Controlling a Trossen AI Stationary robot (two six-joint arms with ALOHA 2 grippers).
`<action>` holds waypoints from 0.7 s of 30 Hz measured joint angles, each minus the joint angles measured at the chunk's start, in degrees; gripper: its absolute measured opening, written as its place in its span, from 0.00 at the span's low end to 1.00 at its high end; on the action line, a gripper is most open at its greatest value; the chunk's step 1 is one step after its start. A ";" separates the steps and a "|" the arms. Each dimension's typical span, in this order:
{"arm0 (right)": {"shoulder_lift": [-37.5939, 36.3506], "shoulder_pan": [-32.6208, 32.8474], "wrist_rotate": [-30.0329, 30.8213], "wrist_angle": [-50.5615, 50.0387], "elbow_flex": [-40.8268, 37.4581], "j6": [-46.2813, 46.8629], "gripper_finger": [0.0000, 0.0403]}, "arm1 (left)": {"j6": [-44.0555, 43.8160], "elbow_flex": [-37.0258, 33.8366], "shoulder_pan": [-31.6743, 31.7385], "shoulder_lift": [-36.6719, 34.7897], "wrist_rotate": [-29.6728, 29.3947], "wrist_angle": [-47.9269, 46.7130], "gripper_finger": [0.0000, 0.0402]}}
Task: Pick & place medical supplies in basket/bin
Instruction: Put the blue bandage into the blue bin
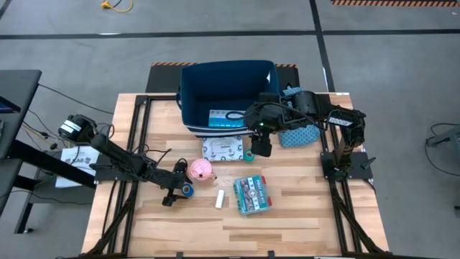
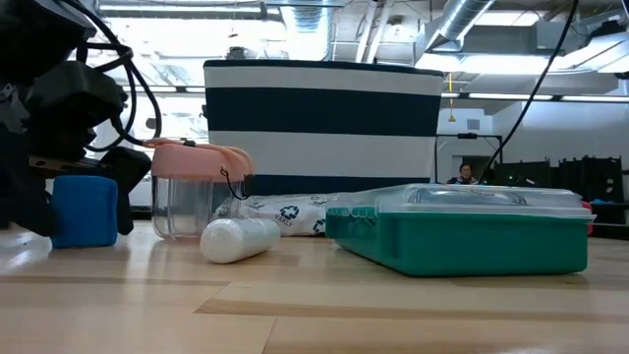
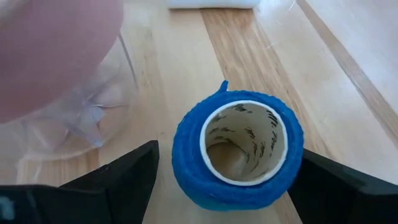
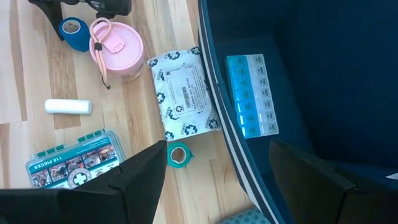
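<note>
The blue tape roll (image 3: 237, 149) stands on end on the table, between the open fingers of my left gripper (image 3: 230, 186), near the pink-lidded clear cup (image 1: 200, 170). My right gripper (image 4: 217, 180) is open and holds nothing. It hovers over the near wall of the navy striped bin (image 1: 226, 90). The light-blue pill organizer (image 4: 252, 94) lies on the bin's floor. On the table lie the white packet (image 1: 224, 149), the green roll (image 4: 178, 155), the white stick (image 1: 221, 199) and a teal first-aid box (image 1: 251, 194). My left gripper comes at the blue tape roll at a downward slant from the table's left, one finger on each side of its outer wall. One finger (image 3: 124, 180) stands clear of it. The other finger (image 3: 329, 186) is right at the roll's edge (image 3: 297, 155); whether it touches, I cannot tell.
A teal patterned fabric pouch (image 1: 298, 134) lies right of the bin, under my right arm. The cup stands close beside the blue roll (image 2: 85, 209). Bare wood lies along the table's near edge (image 1: 237, 234). Cables and a paper sheet (image 1: 79, 156) are at the left edge.
</note>
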 joint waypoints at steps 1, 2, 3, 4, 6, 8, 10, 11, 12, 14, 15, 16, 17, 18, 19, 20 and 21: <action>0.00 0.00 0.00 0.00 0.00 0.01 0.68 | 0.02 0.00 0.00 0.00 -0.02 0.02 0.75; 0.00 0.00 0.00 0.00 0.00 0.02 0.68 | 0.02 0.00 0.00 0.00 -0.01 0.02 0.73; 0.00 0.00 0.00 0.00 0.00 0.02 0.68 | 0.02 0.00 0.00 0.00 0.03 0.01 0.71; 0.00 0.00 0.00 0.00 0.00 0.02 0.68 | 0.02 0.00 0.00 0.00 0.03 0.02 0.69; 0.00 0.00 0.00 0.00 0.00 0.02 0.68 | 0.02 0.00 -0.01 0.00 0.06 0.02 0.65; 0.00 0.00 0.00 0.00 0.00 0.02 0.68 | 0.00 0.00 -0.02 0.00 0.32 0.02 0.61; 0.00 0.00 0.00 0.00 0.00 0.03 0.68 | 0.00 0.00 -0.02 -0.02 0.38 0.02 0.58; 0.00 0.00 0.00 0.00 0.00 0.08 0.68 | 0.00 0.00 -0.02 -0.02 0.38 0.02 0.56; 0.00 0.00 0.01 0.00 0.00 0.13 0.68 | -0.02 0.00 -0.02 -0.02 0.38 0.02 0.54; 0.00 0.00 0.02 0.00 0.00 0.13 0.68 | -0.03 0.00 -0.02 -0.02 0.48 0.11 0.52; 0.00 0.00 0.02 0.00 0.00 0.13 0.68 | -0.03 0.00 -0.02 -0.02 0.66 0.29 0.50; 0.00 0.00 0.02 0.00 0.00 0.15 0.68 | -0.04 0.00 -0.02 -0.02 0.92 0.51 0.50; 0.00 0.00 0.02 0.00 0.00 0.15 0.68 | -0.05 0.00 -0.02 -0.03 0.93 0.69 0.49; 0.00 0.00 0.02 0.00 0.00 0.14 0.68 | -0.05 0.00 -0.02 -0.04 0.98 0.77 0.49; 0.00 0.00 0.02 0.00 0.00 0.13 0.68 | -0.05 0.00 -0.02 -0.04 1.24 0.84 0.48; 0.00 0.00 0.02 0.00 0.00 0.12 0.68 | -0.07 0.00 -0.02 -0.05 1.55 0.92 0.48; 0.00 0.00 0.02 0.00 0.00 0.13 0.68 | -0.09 0.00 -0.02 -0.13 1.76 0.94 0.48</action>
